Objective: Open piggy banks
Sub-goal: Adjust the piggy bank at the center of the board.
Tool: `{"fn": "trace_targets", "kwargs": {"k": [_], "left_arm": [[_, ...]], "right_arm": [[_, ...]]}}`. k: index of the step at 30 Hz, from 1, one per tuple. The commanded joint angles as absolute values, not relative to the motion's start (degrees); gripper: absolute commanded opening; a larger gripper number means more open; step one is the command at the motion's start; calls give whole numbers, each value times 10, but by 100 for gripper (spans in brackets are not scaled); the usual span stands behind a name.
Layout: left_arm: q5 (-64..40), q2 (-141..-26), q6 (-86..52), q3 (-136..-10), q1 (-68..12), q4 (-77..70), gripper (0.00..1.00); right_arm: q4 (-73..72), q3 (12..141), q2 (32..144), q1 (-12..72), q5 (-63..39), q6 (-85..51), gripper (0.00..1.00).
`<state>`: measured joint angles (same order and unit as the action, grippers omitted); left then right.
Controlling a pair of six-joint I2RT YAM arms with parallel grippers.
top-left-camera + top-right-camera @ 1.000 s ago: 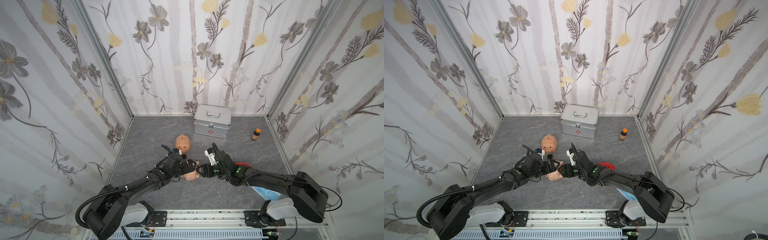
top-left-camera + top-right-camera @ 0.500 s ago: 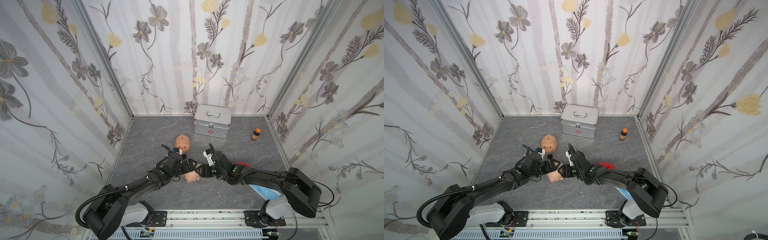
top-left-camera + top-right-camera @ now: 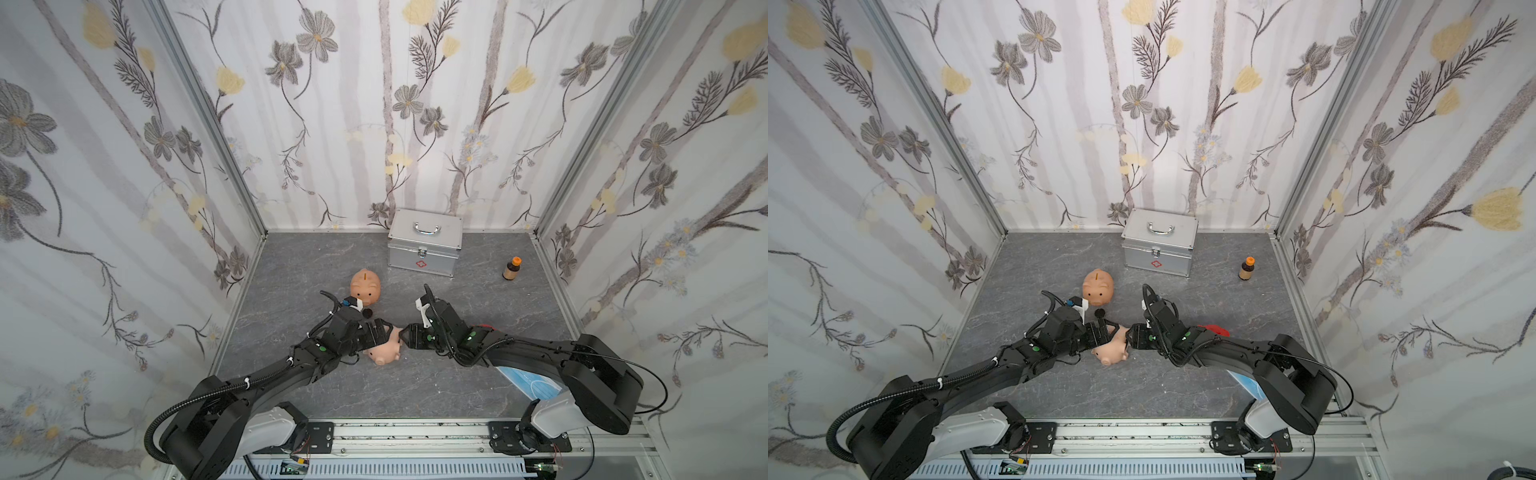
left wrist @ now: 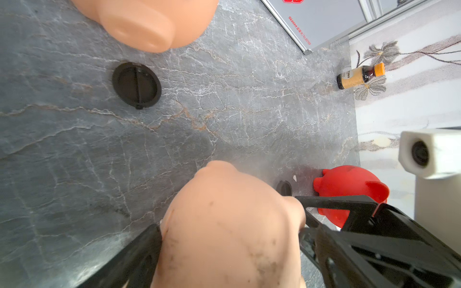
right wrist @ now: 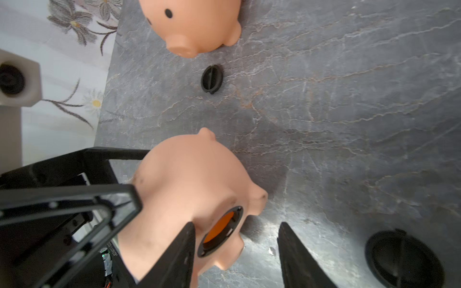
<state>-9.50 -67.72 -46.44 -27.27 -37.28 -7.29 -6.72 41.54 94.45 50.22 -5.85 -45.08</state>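
Left gripper (image 3: pixel 376 332) jaws grasp the pig (image 3: pixel 387 354); right gripper (image 3: pixel 404 335), at its 2 o'clock, has jaws released, empty. A nudge from there could twist the round pig loose.

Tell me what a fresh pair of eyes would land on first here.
The tipped peach pig at front centre stands out. It is clamped in the jaws of the left gripper, and the right gripper has its jaws open at the pig's black-ringed belly hole. One loose black plug lies by the upright peach pig behind it, and a second plug lies beside the red pig.
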Motion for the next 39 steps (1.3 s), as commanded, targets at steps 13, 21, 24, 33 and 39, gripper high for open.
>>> {"fn": "trace_targets", "kwargs": {"k": [13,21,24,33,39], "left_arm": [[-101,-642,-472,-269,-373,-53,96],[-105,-633,-473,-259,-373,-45,88],[-100,-624,-475,-253,-372,-43,85],[-94,-639,-488,-246,-372,-86,81],[-86,-671,-491,-259,-371,-123,81]], "right_arm": [[-122,397,906,512,-114,-466,68],[-142,411,946,517,-132,-471,63],[-154,415,961,515,-129,-480,59],[-226,423,994,495,-138,-499,48],[-245,466,1031,480,-148,-498,43]]}}
